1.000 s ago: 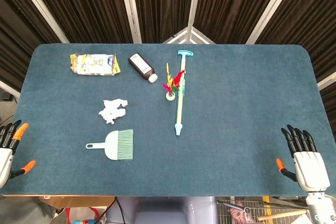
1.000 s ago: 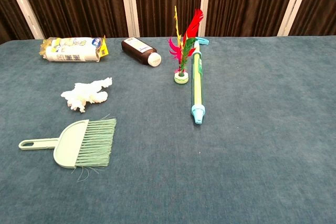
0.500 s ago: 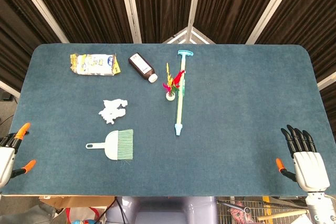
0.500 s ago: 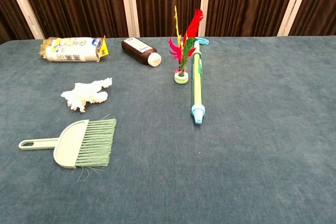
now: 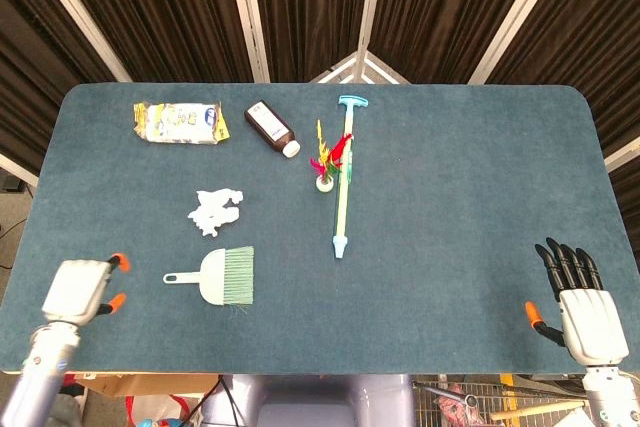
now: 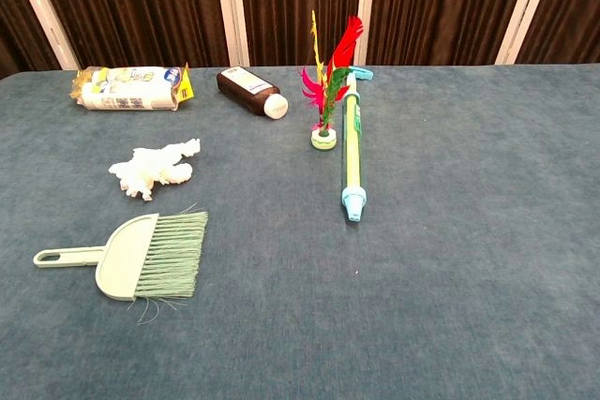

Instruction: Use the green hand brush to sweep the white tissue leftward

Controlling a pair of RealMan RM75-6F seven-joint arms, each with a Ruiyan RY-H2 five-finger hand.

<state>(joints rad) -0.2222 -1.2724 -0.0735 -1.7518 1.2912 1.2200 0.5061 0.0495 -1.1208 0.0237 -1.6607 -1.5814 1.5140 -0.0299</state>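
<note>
The green hand brush (image 5: pixel 222 276) lies flat on the blue table (image 5: pixel 460 197), bristles to the right and handle to the left; the chest view shows the brush (image 6: pixel 150 255) too. Just beyond its bristles sits the crumpled white tissue (image 5: pixel 214 209), also seen as a tissue (image 6: pixel 152 169) in the chest view. My left hand (image 5: pixel 80 289) hovers at the near left corner, back upward, holding nothing, a short way left of the brush handle. At the near right corner my right hand (image 5: pixel 585 312) is empty with fingers spread. Neither hand shows in the chest view.
A snack packet (image 5: pixel 180 122) and a brown bottle (image 5: pixel 272 128) lie at the far left. A feathered shuttlecock (image 5: pixel 325 167) stands beside a long green-and-blue stick (image 5: pixel 343 182) at the table's middle.
My left hand has come in from the left edge over the table's near left corner and curled its fingers. The right hand, brush and tissue have not moved.
</note>
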